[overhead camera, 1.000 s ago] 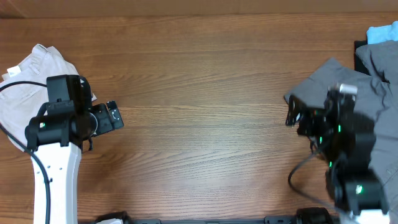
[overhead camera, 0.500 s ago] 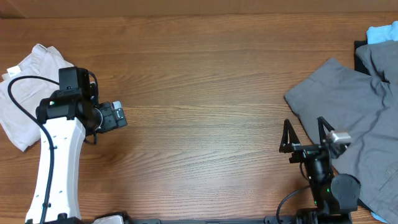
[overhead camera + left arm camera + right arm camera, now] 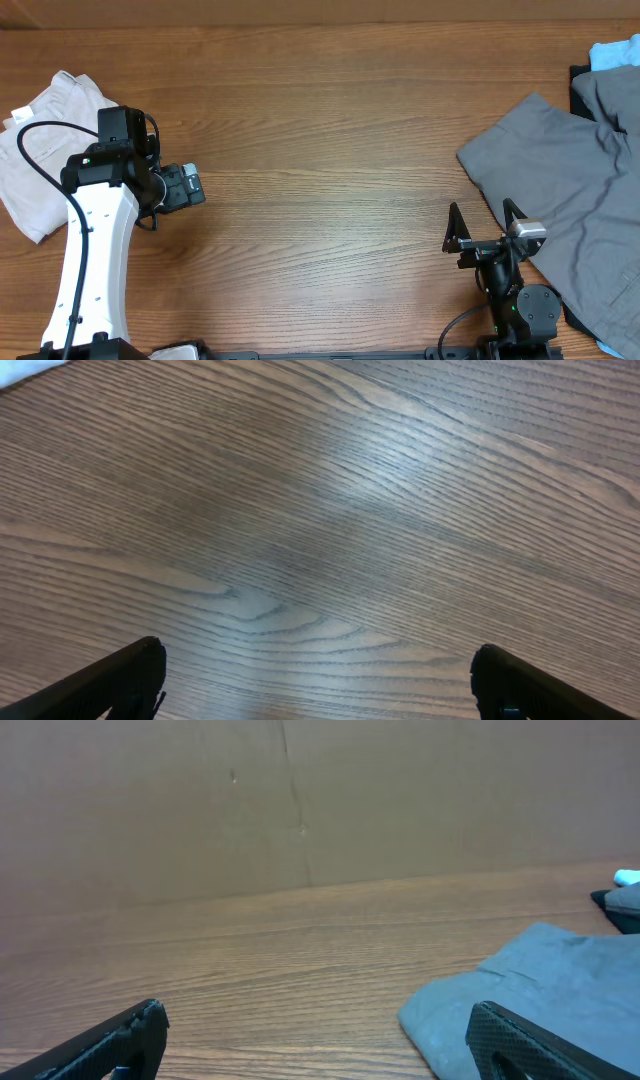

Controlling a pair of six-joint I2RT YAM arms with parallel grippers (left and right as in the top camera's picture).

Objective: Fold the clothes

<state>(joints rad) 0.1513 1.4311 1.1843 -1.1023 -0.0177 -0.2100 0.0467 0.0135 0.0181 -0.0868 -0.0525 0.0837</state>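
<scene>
Against the overhead frame of a second ago, the right arm is seen drawn back from above the grey garment (image 3: 560, 170) to the bottom edge of the frame. Its right gripper (image 3: 482, 225) is now placed over bare wood just left of that garment's lower edge. The left arm is shifted only slightly, so that more of the cream shorts (image 3: 45, 115) is uncovered. The grey garment itself is shown lying as it did half a second ago.

The shorts are found at the upper left of the overhead frame, crumpled on the table (image 3: 330, 130). They are cut off by the left edge and partly covered by the left arm and its black cable. In the left wrist view only a pale sliver (probably the shorts) is caught in the top left corner. The grey garment is cropped by the right edge, and a light blue garment (image 3: 615, 52) is barely shown at the upper right corner.

The left gripper (image 3: 320, 690) is held with its fingers (image 3: 125, 675) spread wide over bare wood, with nothing grasped or touched. The right gripper's fingers (image 3: 515, 1040) are likewise spread fully, nothing lying between them, with the grey garment seen just beyond the right one.
</scene>
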